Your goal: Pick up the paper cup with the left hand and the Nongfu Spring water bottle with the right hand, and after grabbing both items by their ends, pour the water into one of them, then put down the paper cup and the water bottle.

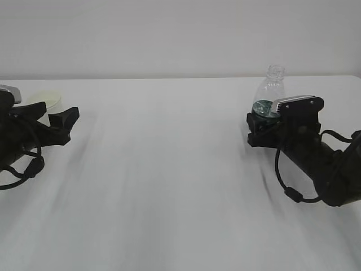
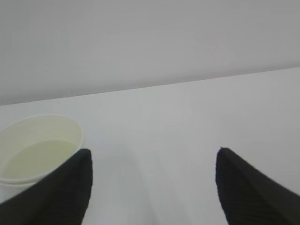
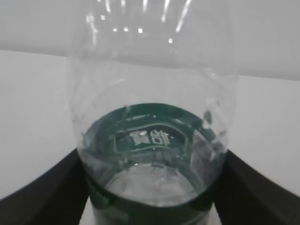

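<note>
The white paper cup [image 2: 33,140] stands on the table with clear water [image 2: 42,157] in it. It sits just outside the left finger of my left gripper [image 2: 152,161], which is open and empty. In the exterior view the cup's rim [image 1: 46,100] and part of its side show, behind the left gripper [image 1: 59,113]. The capless Nongfu Spring water bottle [image 3: 152,108] with its green label stands upright between the wide-spread fingers of my right gripper [image 3: 152,157]. I cannot tell whether the fingers touch its sides. From outside, the bottle [image 1: 273,84] rises behind the right gripper [image 1: 254,129].
A plain white table [image 1: 169,169] stretches between the two arms. The right arm's black cable [image 1: 290,189] loops down near the tabletop. A pale wall stands behind the table's far edge.
</note>
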Robot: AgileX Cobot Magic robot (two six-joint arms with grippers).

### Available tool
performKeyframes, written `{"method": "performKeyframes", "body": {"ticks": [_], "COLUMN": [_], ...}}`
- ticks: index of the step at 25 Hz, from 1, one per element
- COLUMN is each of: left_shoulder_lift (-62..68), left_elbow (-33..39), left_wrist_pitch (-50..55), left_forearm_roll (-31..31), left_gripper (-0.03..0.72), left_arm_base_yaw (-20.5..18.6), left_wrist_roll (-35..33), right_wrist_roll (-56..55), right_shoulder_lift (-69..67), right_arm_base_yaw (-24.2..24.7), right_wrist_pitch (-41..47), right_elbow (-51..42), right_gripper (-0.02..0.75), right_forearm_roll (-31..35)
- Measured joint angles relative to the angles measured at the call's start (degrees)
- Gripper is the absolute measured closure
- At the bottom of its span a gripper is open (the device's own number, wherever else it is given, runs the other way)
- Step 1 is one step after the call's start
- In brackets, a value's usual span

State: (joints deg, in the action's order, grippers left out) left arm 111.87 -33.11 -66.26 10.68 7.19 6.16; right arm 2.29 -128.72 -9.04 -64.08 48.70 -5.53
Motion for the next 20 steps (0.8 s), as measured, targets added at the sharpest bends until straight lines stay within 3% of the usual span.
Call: {"method": "performKeyframes", "body": {"ticks": [20], "left_shoulder_lift": [0.0], "left_elbow": [0.0], "left_wrist_pitch": [0.0], "left_forearm_roll": [-0.1], "left_gripper": [0.101], "left_arm_base_yaw": [0.0], "left_wrist_roll": [-0.4], "right_wrist_roll": [-3.0], "right_shoulder_lift": [5.5], "right_arm_base_yaw": [0.0], "right_wrist_pitch": [-1.3], "right_elbow": [-10.0], "right_gripper": [0.16], "right_forearm_roll": [0.0]}}
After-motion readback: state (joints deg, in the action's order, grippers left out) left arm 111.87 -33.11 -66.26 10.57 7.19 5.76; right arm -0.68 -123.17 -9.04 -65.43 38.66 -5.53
